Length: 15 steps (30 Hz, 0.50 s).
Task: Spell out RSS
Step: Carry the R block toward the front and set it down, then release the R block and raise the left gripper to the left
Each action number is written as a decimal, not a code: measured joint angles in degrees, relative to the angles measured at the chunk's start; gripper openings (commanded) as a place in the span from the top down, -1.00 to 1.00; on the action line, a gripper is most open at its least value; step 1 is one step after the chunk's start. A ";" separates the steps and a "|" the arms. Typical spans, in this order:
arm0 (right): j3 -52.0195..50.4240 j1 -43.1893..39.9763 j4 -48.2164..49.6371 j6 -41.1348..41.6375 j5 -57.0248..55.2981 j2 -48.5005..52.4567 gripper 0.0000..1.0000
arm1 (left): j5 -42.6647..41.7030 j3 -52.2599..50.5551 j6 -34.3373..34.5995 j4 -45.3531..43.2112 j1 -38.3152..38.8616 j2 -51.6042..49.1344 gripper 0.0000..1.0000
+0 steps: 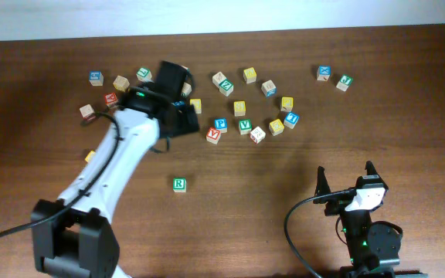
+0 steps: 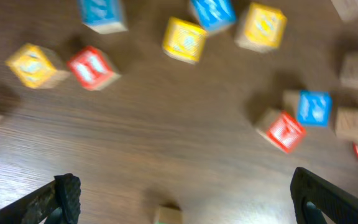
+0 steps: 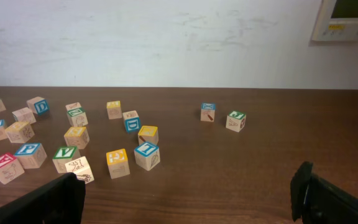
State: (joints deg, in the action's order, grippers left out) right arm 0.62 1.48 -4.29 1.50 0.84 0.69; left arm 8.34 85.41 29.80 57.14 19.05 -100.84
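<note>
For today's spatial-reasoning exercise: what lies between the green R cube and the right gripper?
Nothing. In the overhead view, the table from the green R cube to the right gripper is bare wood.

The table under me looks like dark brown wood, with visible grain and a smooth, low satin sheen. The R cube, lower middle of the overhead view, is pale bare wood with a flat matt green painted face. The other cubes look the same: raw light wood sides, flat coloured paint. My left arm has a smooth white plastic shell, slightly glossy. On my left gripper the fingers look rough, grainy matt black. My right gripper looks like smoother matt black. The wall is matt off-white, a bit scuffed.
</note>
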 measured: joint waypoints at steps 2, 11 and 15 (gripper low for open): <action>0.00 0.00 0.00 0.00 0.00 0.00 -0.97 | 0.02 0.52 0.00 0.55 -4.52 -0.02 -0.99; 0.00 0.00 0.00 0.02 0.00 0.00 -0.97 | -1.14 0.46 -0.02 -1.42 -12.00 -0.02 -0.99; 0.00 0.00 0.00 0.00 0.00 0.00 -0.97 | -18.51 0.33 -11.45 -6.45 -11.93 -0.02 -0.98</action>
State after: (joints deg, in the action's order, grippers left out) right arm 0.62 1.48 -4.29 1.50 0.84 0.69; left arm -10.17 85.73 18.35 50.70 7.11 -100.86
